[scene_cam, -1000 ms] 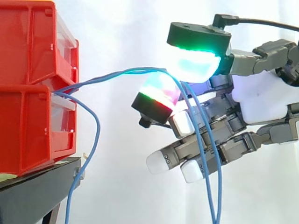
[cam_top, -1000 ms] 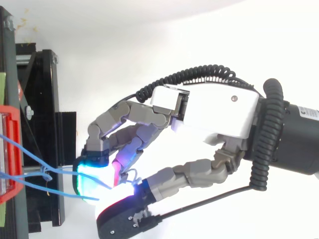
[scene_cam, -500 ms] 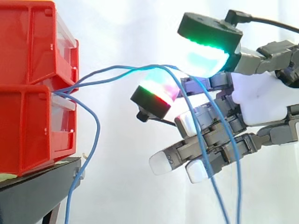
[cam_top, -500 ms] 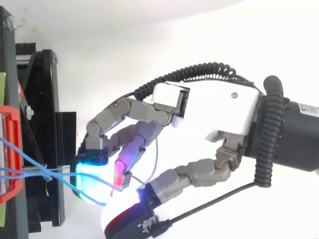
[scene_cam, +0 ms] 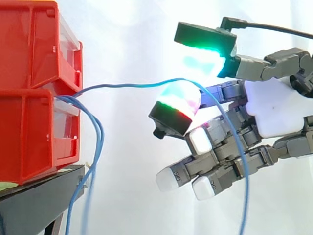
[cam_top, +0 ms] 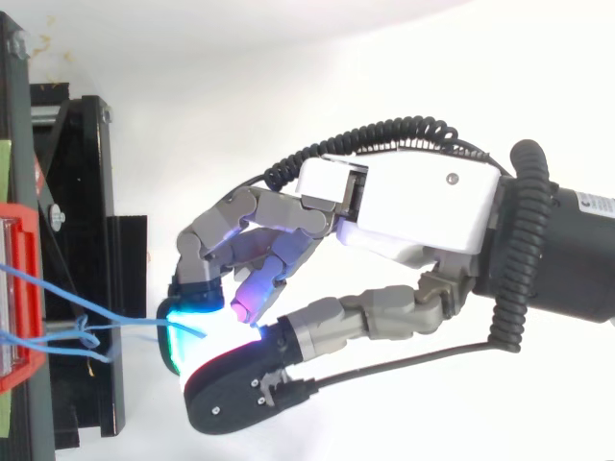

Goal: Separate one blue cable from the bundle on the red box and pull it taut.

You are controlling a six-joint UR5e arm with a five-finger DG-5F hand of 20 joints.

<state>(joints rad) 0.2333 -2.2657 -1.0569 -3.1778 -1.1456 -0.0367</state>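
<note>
1. Right now the blue cable (scene_cam: 127, 85) runs from the seam between the two tiers of the red box (scene_cam: 34, 132) across open air to the hand (scene_cam: 274, 103). The span is nearly straight with a slight bow. Past the hand, the free length drops toward the bottom of the side view.
2. The rest of the bundle (scene_cam: 99, 142) hangs in loops just beside the box front and down past the black stand (scene_cam: 39, 193), well apart from the hand.
3. The fingers are curled, with the cable threaded between the two glowing pads (scene_cam: 178, 98) and hooked over the lower one. The side view shows a gap between those pads, so I judge the cable hooked rather than firmly pinched.
4. To do this step well, I would close the upper pad onto the lower one before drawing back, or the cable will likely slide through.
5. I would pull straight away from the box, level with the seam, and slowly. I would stop once the bow is gone, since more force could shift the box or strain the cable's anchor.
6. I would watch the loose loops, because if they lift, I have probably snagged a second strand.
7. The arm enters from the right of the side view, with the palm about level with the seam and the fingers pointing toward the box. The lower fingers are curled beneath the span, and the cable's tail crosses in front of them.
</note>
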